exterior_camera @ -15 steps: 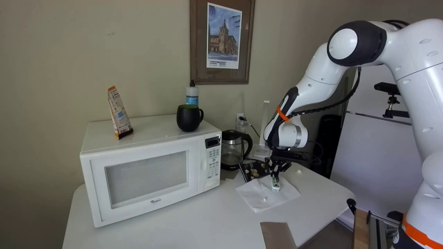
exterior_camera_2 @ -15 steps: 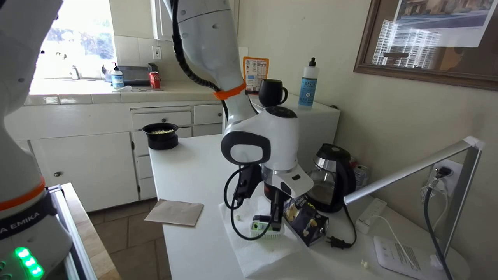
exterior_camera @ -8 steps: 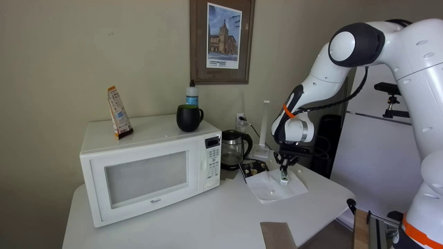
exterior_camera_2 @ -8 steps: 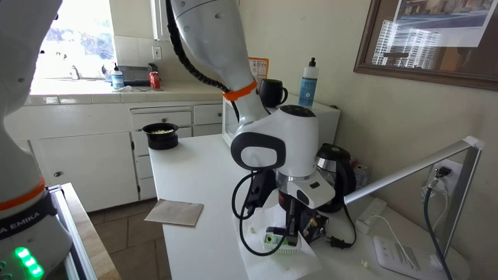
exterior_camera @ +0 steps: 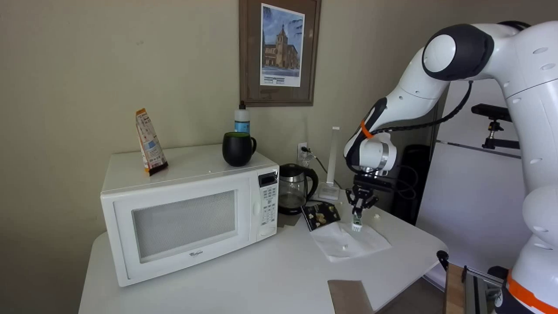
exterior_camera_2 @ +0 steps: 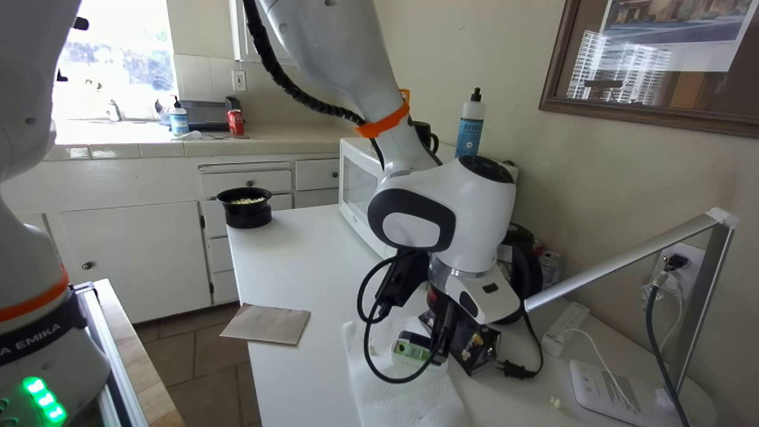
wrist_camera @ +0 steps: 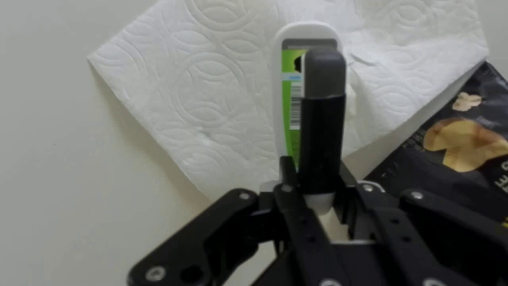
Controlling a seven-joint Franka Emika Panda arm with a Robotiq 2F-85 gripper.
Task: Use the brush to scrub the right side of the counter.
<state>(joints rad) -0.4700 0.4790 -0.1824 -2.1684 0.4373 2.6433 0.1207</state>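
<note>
1. The white counter (exterior_camera: 261,279) has a flat top and rounded corners.
2. A white microwave (exterior_camera: 192,226) stands on it, with a glass kettle (exterior_camera: 296,189) near.
3. A creased paper towel (exterior_camera: 359,249) lies beside a black snack bag (exterior_camera: 321,215).
4. Brown paper (exterior_camera_2: 267,324) pokes out past one edge.
5. A black bowl (exterior_camera_2: 246,218) sits at a corner.
6. A lamp (exterior_camera_2: 704,302), power strip (exterior_camera_2: 566,329), plug (exterior_camera_2: 514,370) and pale crumb (exterior_camera_2: 555,402) rest toward one end.

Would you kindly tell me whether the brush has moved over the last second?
Yes; in an exterior view, the brush has shifted toward the picture's right, farther from the microwave than a second ago.
</note>
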